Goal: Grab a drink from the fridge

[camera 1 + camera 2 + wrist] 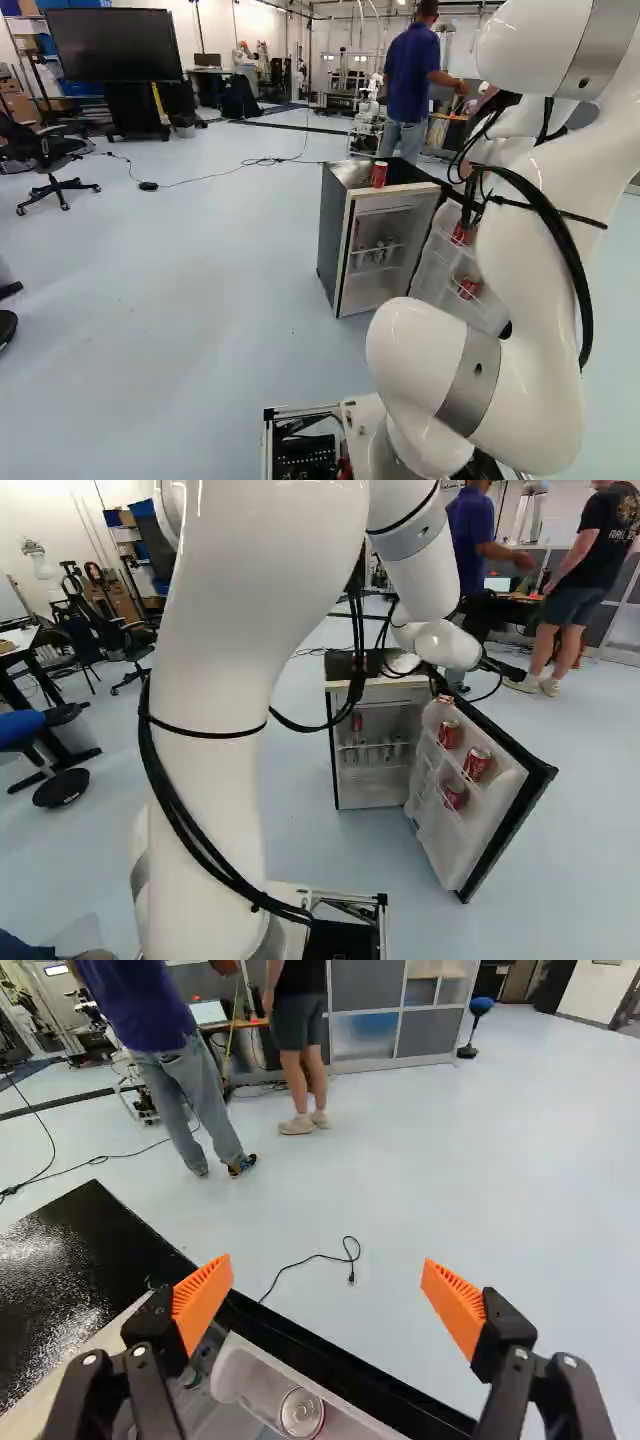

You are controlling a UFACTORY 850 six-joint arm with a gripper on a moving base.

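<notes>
- While the fridge (335,230) stands with its door (492,815) swung wide, the jaws hang near the door's top, spread apart and gripping nothing.
- Red cans (477,764) sit in the door's racks.
- Another can (379,174) stands upright on top of the fridge.

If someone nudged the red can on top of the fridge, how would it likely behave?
The can stands upright near the front edge of the fridge, so a push high up would probably tip it, perhaps over that edge. Its round body suggests it would roll once down.
</notes>
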